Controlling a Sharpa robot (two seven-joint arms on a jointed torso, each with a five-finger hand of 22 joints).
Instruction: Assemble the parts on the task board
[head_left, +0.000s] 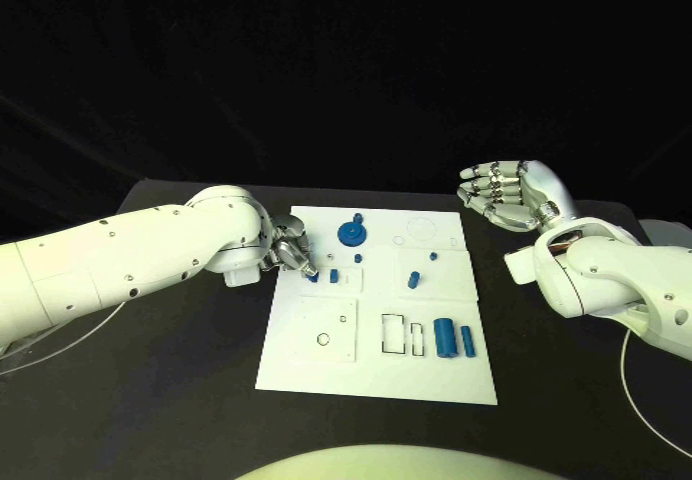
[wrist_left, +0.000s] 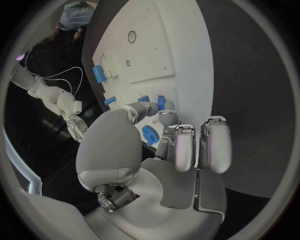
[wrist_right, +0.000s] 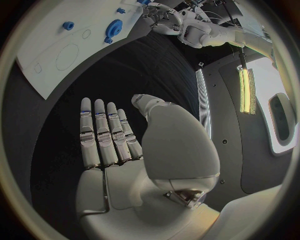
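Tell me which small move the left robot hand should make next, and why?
Probably it should lift the small blue part at the board's left edge. The left robot hand already has its fingertips at that part, while the right robot hand is open and away from the board.

- No readable text, labels, brands or numbers anywhere.
- White task board (head_left: 378, 370): only thin black outlines of circles and rectangles, no lettering.
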